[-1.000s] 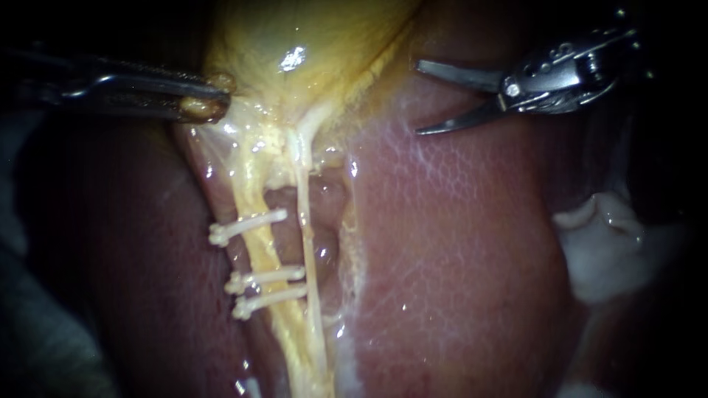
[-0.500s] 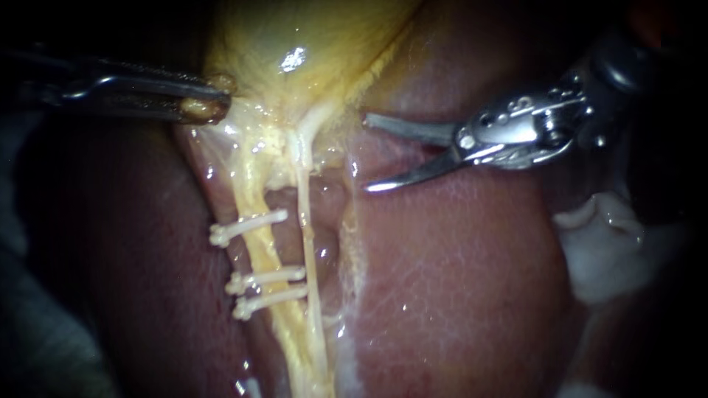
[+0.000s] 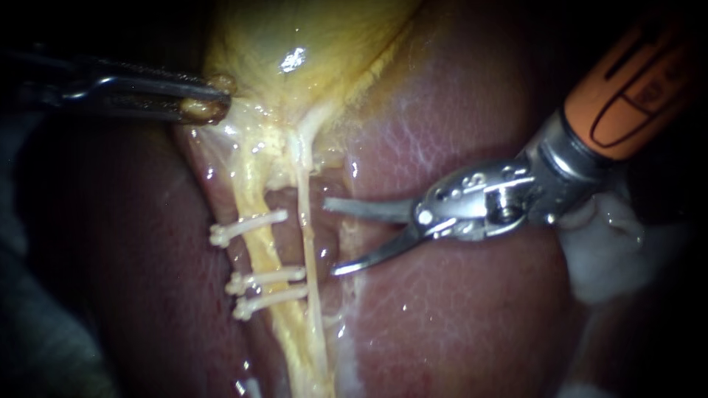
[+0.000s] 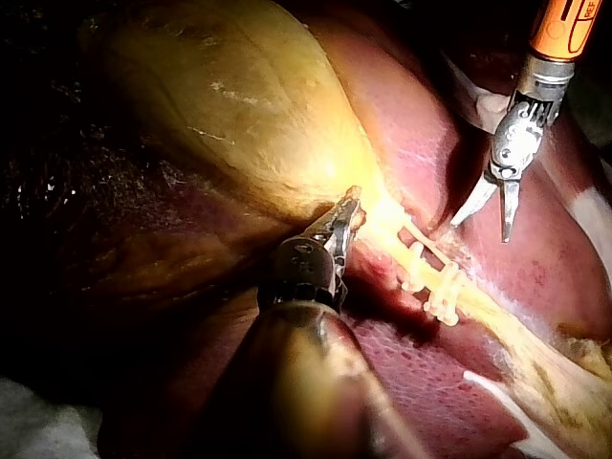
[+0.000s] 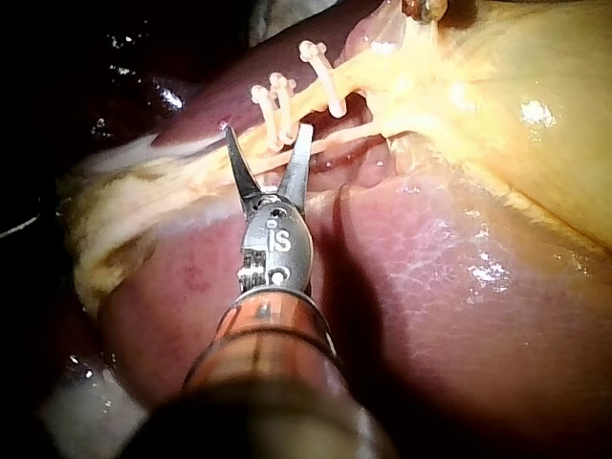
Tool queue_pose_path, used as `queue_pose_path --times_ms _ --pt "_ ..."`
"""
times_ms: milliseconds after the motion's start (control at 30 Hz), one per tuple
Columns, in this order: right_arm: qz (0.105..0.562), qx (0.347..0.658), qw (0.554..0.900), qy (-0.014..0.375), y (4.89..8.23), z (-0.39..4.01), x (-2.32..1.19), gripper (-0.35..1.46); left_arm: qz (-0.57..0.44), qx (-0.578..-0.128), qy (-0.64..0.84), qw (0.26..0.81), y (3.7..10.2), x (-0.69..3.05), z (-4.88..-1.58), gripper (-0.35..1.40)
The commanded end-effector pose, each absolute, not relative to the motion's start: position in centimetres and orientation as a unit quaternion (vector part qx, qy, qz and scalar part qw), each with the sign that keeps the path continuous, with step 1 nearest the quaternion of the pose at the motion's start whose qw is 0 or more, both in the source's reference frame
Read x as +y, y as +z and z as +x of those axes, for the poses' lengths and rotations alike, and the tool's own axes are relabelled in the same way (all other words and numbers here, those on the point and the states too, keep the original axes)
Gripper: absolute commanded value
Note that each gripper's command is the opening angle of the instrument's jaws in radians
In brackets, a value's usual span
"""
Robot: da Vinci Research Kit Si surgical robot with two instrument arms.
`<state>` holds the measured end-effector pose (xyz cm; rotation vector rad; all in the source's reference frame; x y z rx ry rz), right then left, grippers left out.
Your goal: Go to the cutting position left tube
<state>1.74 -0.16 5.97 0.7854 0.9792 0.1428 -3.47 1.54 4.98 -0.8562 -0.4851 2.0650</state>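
Tool right (image 3: 329, 237): released, now lower beside thin tube (image 3: 304, 217) | tool left (image 3: 221, 103): grasping gallbladder (image 3: 310, 37)

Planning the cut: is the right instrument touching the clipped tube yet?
Apart. The endoscope view shows the right instrument short of the clipped tube, tissue between.

Black at the rim of the endoscope view nearly all the way round, deepest from 9 to 11 o'clock and at 5 o'clock. Brightly lit toward the middle, dimming fast outward. Between 3 and 4 o'clock, lumpy white material (image 3: 601, 258), half in shadow, just beside the liver (image 3: 457, 317). At 8 o'clock, dull grey material (image 3: 29, 346), faint and barely lit. Small glints of light on the wet surface near 6 o'clock. Beyond these, too dark to tell.
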Motion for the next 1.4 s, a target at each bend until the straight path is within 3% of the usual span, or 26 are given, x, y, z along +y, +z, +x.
queue_pose_path --times_ms 33,333,1000,1400 --pt "0.372 0.456 0.806 0.066 5.99 1.77 -0.18 1.43 -0.341 -0.193 0.822 0.414 4.97 1.54 -3.47 -0.35" --pt "0.392 0.447 0.801 0.064 6.17 1.9 -0.33 1.43 -0.341 -0.193 0.822 0.414 4.97 1.53 -3.47 -0.35" --pt "0.388 0.442 0.806 0.071 6.65 1.98 -0.31 1.43 -0.341 -0.193 0.822 0.414 4.97 1.53 -3.47 -0.35" --pt "0.385 0.441 0.807 0.072 6.76 2.01 -0.28 1.43 -0.341 -0.193 0.822 0.415 4.97 1.53 -3.47 -0.35"
